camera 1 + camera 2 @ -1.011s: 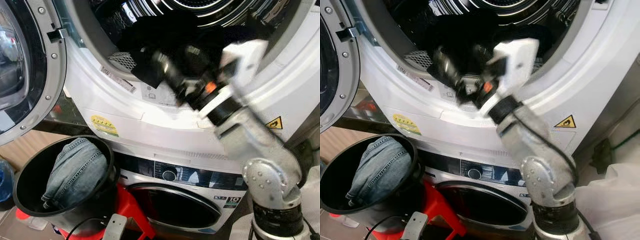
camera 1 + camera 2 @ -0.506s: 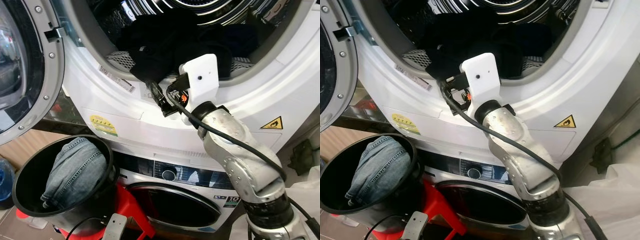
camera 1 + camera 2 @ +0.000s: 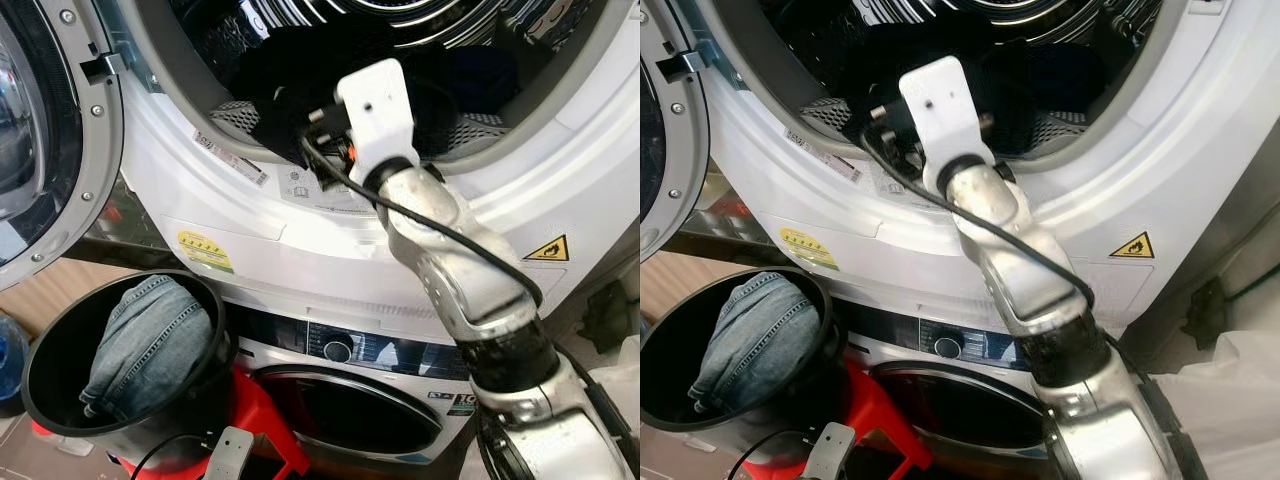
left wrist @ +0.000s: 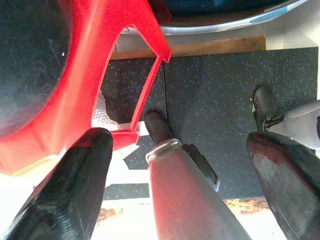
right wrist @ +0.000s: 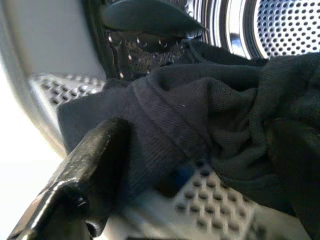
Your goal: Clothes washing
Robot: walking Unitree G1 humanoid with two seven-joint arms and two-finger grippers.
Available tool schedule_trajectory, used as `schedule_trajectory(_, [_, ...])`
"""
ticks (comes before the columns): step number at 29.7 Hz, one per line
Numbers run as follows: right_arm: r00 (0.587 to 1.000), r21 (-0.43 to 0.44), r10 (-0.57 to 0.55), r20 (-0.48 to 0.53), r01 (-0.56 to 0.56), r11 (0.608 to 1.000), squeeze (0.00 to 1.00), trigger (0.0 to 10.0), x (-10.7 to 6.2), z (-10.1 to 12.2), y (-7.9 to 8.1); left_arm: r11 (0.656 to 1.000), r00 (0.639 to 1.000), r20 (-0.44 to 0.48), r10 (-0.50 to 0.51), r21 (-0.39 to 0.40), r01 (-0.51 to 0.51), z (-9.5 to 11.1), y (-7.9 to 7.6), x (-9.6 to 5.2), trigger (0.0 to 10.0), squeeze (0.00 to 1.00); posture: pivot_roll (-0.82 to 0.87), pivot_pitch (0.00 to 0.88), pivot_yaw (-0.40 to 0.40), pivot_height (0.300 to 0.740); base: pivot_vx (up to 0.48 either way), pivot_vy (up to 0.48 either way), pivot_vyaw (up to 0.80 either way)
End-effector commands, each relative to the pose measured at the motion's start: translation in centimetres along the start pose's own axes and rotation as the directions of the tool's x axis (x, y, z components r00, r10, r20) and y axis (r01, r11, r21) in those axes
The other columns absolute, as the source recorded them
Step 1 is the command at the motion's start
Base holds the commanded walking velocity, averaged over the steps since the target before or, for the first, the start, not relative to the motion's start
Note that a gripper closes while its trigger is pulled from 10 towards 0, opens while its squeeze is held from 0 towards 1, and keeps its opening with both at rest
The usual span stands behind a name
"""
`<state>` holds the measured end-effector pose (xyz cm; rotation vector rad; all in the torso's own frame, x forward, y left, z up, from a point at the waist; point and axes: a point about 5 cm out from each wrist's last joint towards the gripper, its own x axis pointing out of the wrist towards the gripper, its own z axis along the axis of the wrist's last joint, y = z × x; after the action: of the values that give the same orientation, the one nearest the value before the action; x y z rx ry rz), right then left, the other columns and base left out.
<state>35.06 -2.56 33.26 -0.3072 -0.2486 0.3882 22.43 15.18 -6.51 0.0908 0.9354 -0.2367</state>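
The upper machine's drum (image 3: 470, 25) stands open with a heap of dark clothes (image 3: 290, 70) lying at its lower lip. My right arm reaches up to the mouth, and the right gripper (image 5: 197, 132) is open. Its two black fingers (image 5: 95, 160) sit on either side of a fold of dark clothes (image 5: 210, 100) on the perforated rim. Blue jeans (image 3: 150, 345) lie in a black round basket (image 3: 55, 320) at lower left. My left gripper (image 4: 180, 142) hangs open over the dark floor mat, holding nothing.
The round door (image 3: 45, 140) is swung open at the left. A second front-loader (image 3: 350, 400) sits below the upper machine. A red stool (image 3: 265, 415) stands between the basket and that lower machine. White plastic lies on the floor at the right.
My right wrist has moved left, bringing the gripper further into the drum mouth against the dark clothes. The jeans and basket have not moved.
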Motion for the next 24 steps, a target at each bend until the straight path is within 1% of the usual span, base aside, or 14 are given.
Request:
schedule_trajectory(1, [0.999,-0.003,0.014,0.034,-0.014,1.000,0.00,10.0,0.9,1.1,0.3,1.000,1.000,-0.026,0.010,-0.003,-0.010,-0.9,0.3,-0.1,10.0,0.00,-0.18,0.094,0.089,0.740,0.000,0.000,0.00])
schedule_trajectory(2, [0.999,-0.009,0.019,0.045,-0.018,1.000,0.00,10.0,1.7,1.7,0.5,1.000,1.000,-0.026,0.011,-0.003,-0.011,-0.9,0.3,-0.1,10.0,0.00,-0.17,0.092,0.086,0.740,0.000,0.000,0.00])
schedule_trajectory(3, [0.999,-0.009,0.019,0.047,-0.019,1.000,0.00,10.0,2.0,1.8,0.5,1.000,1.000,-0.026,0.011,-0.003,-0.011,-0.9,0.3,-0.1,10.0,0.00,-0.17,0.092,0.086,0.740,0.000,0.000,0.00])
schedule_trajectory(5, [0.999,-0.030,0.016,0.046,-0.015,0.999,0.00,10.0,3.3,2.2,0.5,1.000,1.000,-0.026,0.014,-0.006,-0.014,-0.9,0.4,-0.2,10.0,0.00,-0.16,0.092,0.084,0.740,0.000,0.000,0.00])
schedule_trajectory(10, [1.000,-0.078,-0.019,0.021,0.020,0.997,0.00,10.0,5.3,2.1,0.1,1.000,1.000,-0.027,0.015,-0.003,-0.015,-1.0,0.4,-0.2,10.0,0.00,-0.15,0.087,0.082,0.740,0.000,0.000,0.00])
schedule_trajectory(14, [0.998,-0.106,-0.064,-0.018,0.062,0.992,0.00,10.0,6.0,1.5,-0.6,1.000,0.999,-0.030,0.017,-0.003,-0.017,-1.1,0.4,-0.2,10.0,0.00,-0.14,0.084,0.076,0.740,0.000,0.000,0.00])
schedule_trajectory(16, [0.997,-0.108,-0.077,-0.018,0.075,0.991,0.00,10.0,6.0,1.5,-0.9,1.000,0.999,-0.030,0.017,-0.002,-0.018,-1.1,0.4,-0.2,10.0,0.00,-0.13,0.082,0.074,0.740,0.000,0.000,0.00])
schedule_trajectory(17, [0.995,-0.110,-0.096,-0.022,0.093,0.990,0.00,10.0,6.1,1.5,-1.3,1.000,0.999,-0.031,0.018,-0.003,-0.018,-1.2,0.4,-0.2,10.0,0.00,-0.13,0.082,0.073,0.740,0.000,0.000,0.00])
schedule_trajectory(18, [0.990,-0.117,-0.139,-0.026,0.135,0.984,0.00,10.0,6.1,1.6,-2.2,1.000,0.999,-0.031,0.019,-0.003,-0.020,-1.2,0.4,-0.2,10.0,0.00,-0.12,0.080,0.068,0.740,0.000,0.000,0.00])
schedule_trajectory(19, [0.987,-0.119,-0.156,-0.026,0.152,0.981,0.00,10.0,6.1,1.6,-2.5,1.000,0.999,-0.032,0.020,-0.003,-0.020,-1.3,0.4,-0.2,10.0,0.00,-0.12,0.080,0.068,0.740,0.000,0.000,0.00])
schedule_trajectory(20, [0.982,-0.117,-0.186,-0.031,0.181,0.976,0.00,10.0,6.0,1.6,-3.3,1.000,0.999,-0.031,0.021,-0.004,-0.021,-1.3,0.4,-0.2,10.0,0.00,-0.11,0.078,0.065,0.740,0.000,0.000,0.00])
schedule_trajectory(21, [0.969,-0.089,-0.246,-0.034,0.242,0.966,0.00,10.0,5.8,1.8,-4.8,1.000,0.999,-0.032,0.023,-0.008,-0.023,-1.4,0.4,-0.2,10.0,0.00,-0.10,0.076,0.060,0.740,0.000,0.000,0.00])
schedule_trajectory(23, [0.958,-0.080,-0.286,-0.034,0.282,0.956,0.00,10.0,5.7,1.9,-5.8,1.000,0.999,-0.032,0.023,-0.009,-0.024,-1.4,0.4,-0.2,10.0,0.00,-0.10,0.072,0.058,0.740,0.000,0.000,0.00])
schedule_trajectory(24, [0.947,-0.077,-0.318,-0.035,0.315,0.946,0.00,10.0,5.5,2.0,-6.7,1.000,0.999,-0.032,0.023,-0.011,-0.023,-1.4,0.4,-0.2,10.0,0.00,-0.10,0.072,0.054,0.740,0.000,0.000,0.00])
